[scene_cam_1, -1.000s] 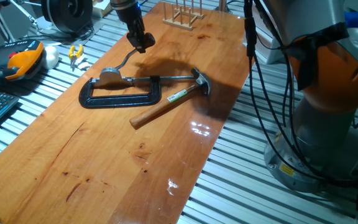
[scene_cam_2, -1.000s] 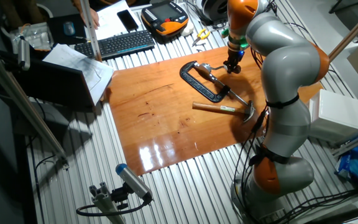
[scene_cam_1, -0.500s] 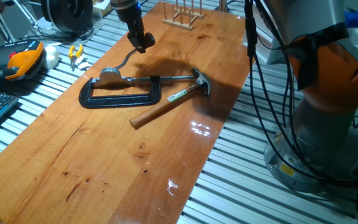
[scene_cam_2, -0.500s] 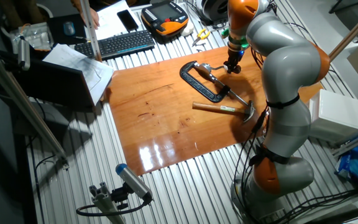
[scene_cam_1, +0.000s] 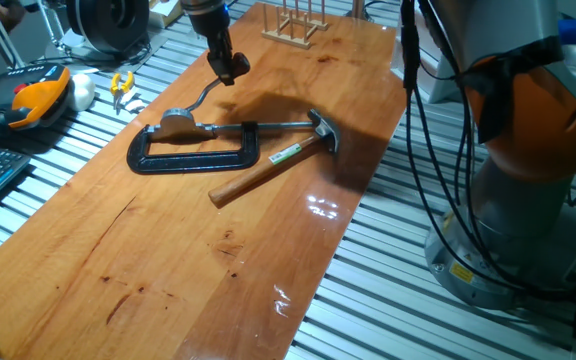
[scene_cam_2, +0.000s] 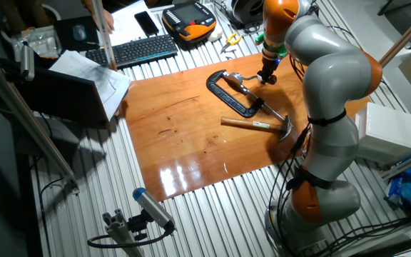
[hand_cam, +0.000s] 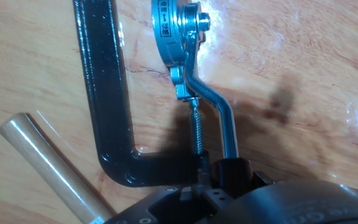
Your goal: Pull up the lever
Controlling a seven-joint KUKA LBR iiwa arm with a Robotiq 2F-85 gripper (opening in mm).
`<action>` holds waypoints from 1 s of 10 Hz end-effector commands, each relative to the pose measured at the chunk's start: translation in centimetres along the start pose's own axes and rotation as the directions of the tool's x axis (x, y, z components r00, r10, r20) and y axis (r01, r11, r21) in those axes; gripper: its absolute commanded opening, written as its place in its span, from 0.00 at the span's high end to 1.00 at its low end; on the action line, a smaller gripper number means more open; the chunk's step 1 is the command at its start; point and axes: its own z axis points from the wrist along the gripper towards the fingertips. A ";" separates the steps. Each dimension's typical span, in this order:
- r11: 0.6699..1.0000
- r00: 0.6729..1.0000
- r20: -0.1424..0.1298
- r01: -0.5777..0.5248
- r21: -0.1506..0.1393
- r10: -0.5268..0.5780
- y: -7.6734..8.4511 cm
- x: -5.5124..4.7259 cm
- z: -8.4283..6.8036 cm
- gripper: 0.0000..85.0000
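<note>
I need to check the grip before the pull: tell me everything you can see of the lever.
The lever is a thin, shiny silver metal rod with a bend, hinged on a rounded grey metal base that sits beside the black C-clamp on the wooden table. The rod rises at a slant from the base to the end effector, which covers its far end. The fingers actually pinch it.

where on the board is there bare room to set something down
The near half of the wooden board, below the hammer, is bare. A smaller bare strip lies between the hammer head and the wooden rack. It is crowded around the C-clamp, the lever and the gripper.
</note>
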 end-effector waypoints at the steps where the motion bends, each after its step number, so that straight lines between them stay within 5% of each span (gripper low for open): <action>1: 1.000 1.000 0.003 -0.001 0.012 0.001 0.0 0.0 0.0 1.00; 4: 0.999 0.999 0.038 -0.010 0.035 0.008 0.0 0.0 0.0 1.00; 6: 1.000 0.999 0.037 0.002 0.011 -0.002 0.0 0.0 0.0 1.00; 10: 1.000 0.999 0.040 0.002 0.016 -0.002 0.1 -0.6 -0.2 1.00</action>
